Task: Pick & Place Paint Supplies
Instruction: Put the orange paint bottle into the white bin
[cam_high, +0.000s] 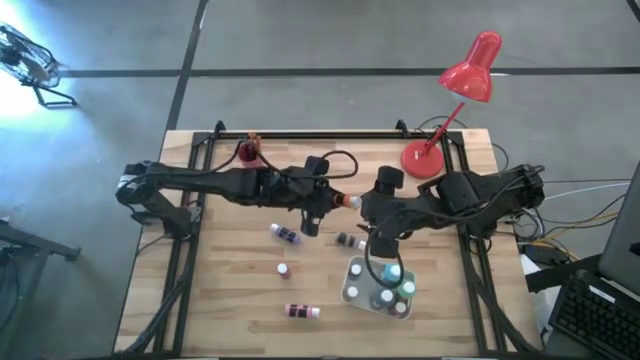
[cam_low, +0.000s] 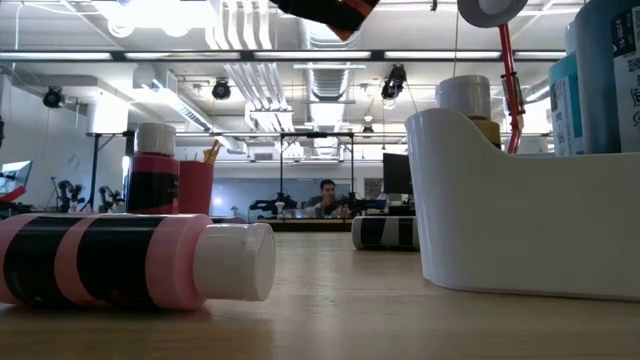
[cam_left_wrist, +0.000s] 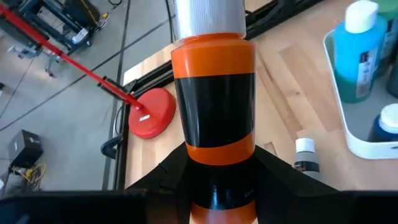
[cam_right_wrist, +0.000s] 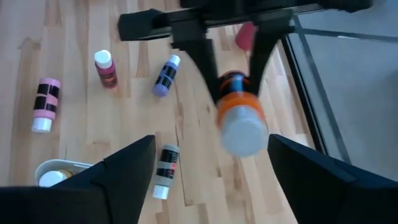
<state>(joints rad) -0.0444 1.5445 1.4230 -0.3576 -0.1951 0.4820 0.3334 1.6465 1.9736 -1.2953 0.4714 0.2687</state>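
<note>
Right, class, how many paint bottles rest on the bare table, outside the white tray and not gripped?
4: a purple bottle and a grey bottle lying mid-table, a red bottle standing, a pink bottle lying left of the tray. None seems hidden.

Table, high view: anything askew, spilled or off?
No spill or damage shows. Oddities: three bottles lie tipped on the table, the pink one, the purple one and a grey-banded one. The left gripper holds an orange bottle in mid-air, facing the open right gripper above the bare table.
</note>
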